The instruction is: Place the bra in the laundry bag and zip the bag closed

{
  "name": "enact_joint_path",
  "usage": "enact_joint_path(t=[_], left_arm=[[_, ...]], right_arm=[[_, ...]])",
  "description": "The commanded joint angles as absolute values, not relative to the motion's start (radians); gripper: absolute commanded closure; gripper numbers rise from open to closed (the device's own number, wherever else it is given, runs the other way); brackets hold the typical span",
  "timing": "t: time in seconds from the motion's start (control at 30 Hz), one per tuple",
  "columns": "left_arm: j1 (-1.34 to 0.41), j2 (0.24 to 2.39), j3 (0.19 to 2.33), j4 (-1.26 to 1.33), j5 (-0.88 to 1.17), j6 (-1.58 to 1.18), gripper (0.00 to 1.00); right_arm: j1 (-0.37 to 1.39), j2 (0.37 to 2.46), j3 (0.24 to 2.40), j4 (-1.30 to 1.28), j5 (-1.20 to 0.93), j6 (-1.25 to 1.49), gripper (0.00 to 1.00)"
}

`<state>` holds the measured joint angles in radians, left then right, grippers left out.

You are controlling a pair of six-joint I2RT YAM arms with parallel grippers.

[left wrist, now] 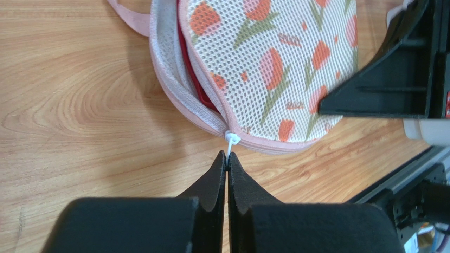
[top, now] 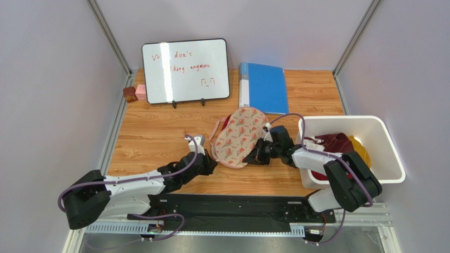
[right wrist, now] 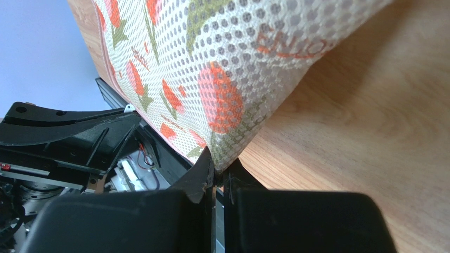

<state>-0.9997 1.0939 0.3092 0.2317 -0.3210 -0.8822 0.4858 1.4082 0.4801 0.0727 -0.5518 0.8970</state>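
Observation:
The laundry bag (top: pixel 240 136) is a cream mesh pouch with pink-and-green print, lying on the wooden table between the two arms. Its zipper stands partly open along the left side, and the dark red bra (left wrist: pixel 191 68) shows inside the gap. My left gripper (left wrist: pixel 227 159) is shut on the white zipper pull (left wrist: pixel 231 141) at the bag's near edge; it also shows in the top view (top: pixel 209 159). My right gripper (right wrist: pixel 219 167) is shut on the bag's mesh edge (right wrist: pixel 232 139), at the bag's right side (top: pixel 255 154).
A white plastic bin (top: pixel 390 145) with dark red and yellow clothes stands at the right. A whiteboard (top: pixel 185 69), a blue folder (top: pixel 262 87) and two small blocks (top: pixel 135 93) stand at the back. A pink strap (left wrist: pixel 129 18) trails from the bag's left side.

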Motion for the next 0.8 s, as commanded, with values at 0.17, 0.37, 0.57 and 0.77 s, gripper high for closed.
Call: enact_joint_path(t=[0.17, 0.37, 0.57, 0.77], left_arm=[[-1.006, 1.187, 0.298, 0.395, -0.108, -0.744, 1.0], [-1.045, 1.304, 0.288, 0.564, -0.08, -0.814, 1.0], [-1.046, 1.403, 0.336, 0.67, -0.028, -0.847, 1.0], [-1.046, 1.471, 0.393, 0.719, 0.018, -0.861, 1.0]], right_arm=[[0.466, 1.56, 0.713, -0.118, -0.568, 0.625, 0.99], [0.466, 1.641, 0.86, -0.268, -0.529, 0.571, 0.68], [0.466, 1.517, 0.784, -0.397, -0.433, 0.601, 0.3], [0.436, 1.32, 0.625, -0.462, -0.4, 0.653, 0.15]])
